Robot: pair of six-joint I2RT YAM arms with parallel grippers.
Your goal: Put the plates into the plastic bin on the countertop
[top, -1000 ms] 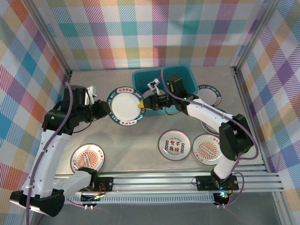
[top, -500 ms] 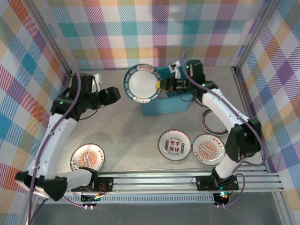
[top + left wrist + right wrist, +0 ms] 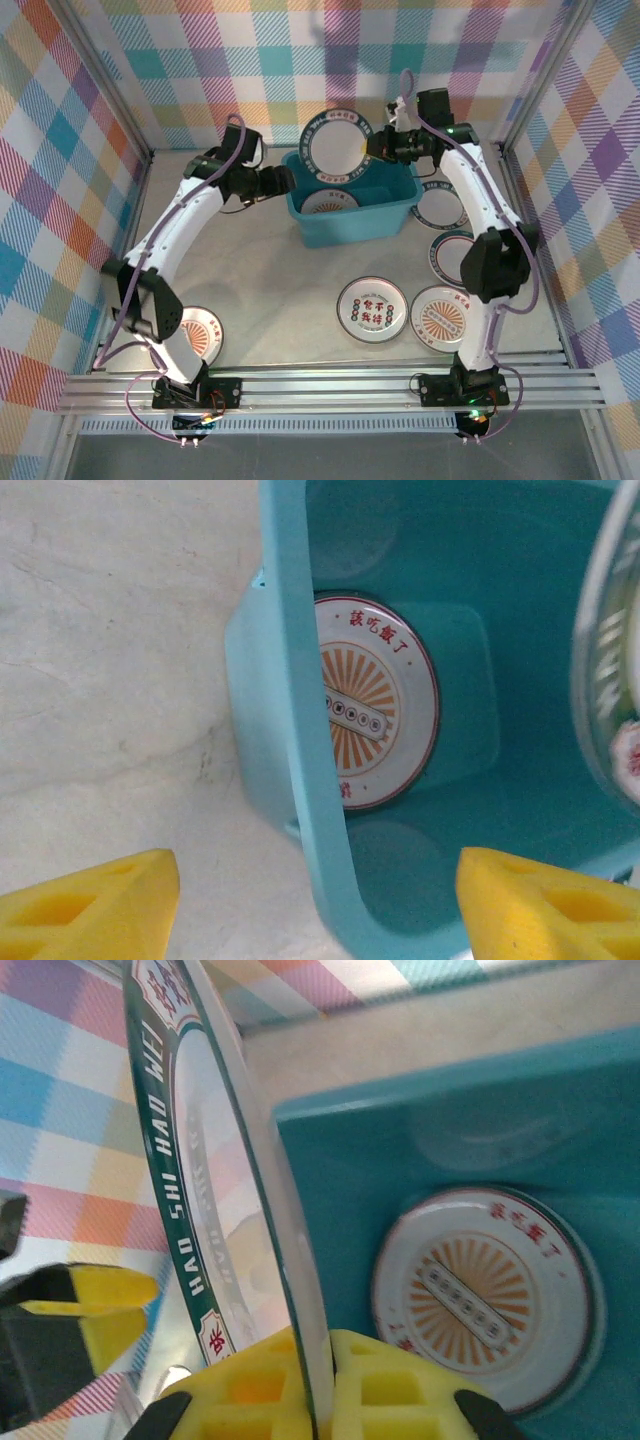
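Holds green-rimmed plate (image 3: 338, 148) on edge over plastic bin (image 3: 350, 228), rim pinched between right fingers (image 3: 385, 1385); left fingers (image 3: 95, 900) spread beside its wall. Probably stiff, glossy, chippable: grip rim, lower gently.

glossy plastic bin (image 3: 262, 740), matt countertop (image 3: 110, 660)

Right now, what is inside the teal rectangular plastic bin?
One round orange-sunburst plate lies flat in the bin. The green-rimmed plate in the right gripper covers its back edge from above.
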